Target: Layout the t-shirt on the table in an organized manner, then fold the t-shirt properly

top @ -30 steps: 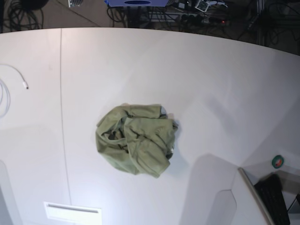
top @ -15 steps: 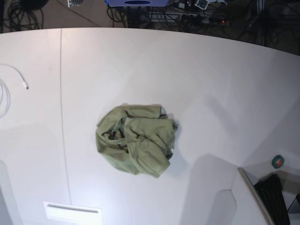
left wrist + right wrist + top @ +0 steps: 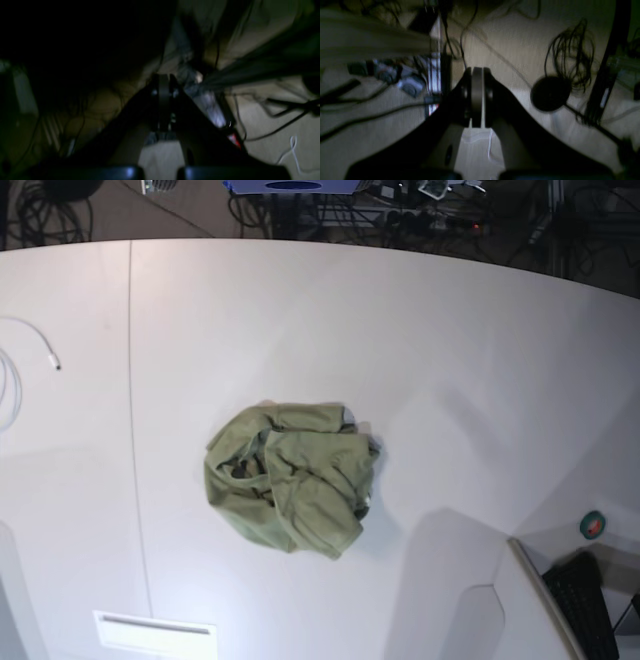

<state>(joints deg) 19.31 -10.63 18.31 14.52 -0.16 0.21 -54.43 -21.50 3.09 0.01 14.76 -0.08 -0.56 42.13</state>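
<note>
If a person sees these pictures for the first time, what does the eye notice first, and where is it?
First comes the t-shirt, a crumpled olive-green heap near the middle of the white table, not yet spread out. Next, a white cable lies at the table's left edge in the base view. In the dark wrist views, the left tool and the right tool are both shut and hold nothing.

Table [image 3: 400,330] bare all round crumpled t-shirt [image 3: 290,475]; white cable [image 3: 30,340] at far left edge, green tape roll at right edge.
</note>
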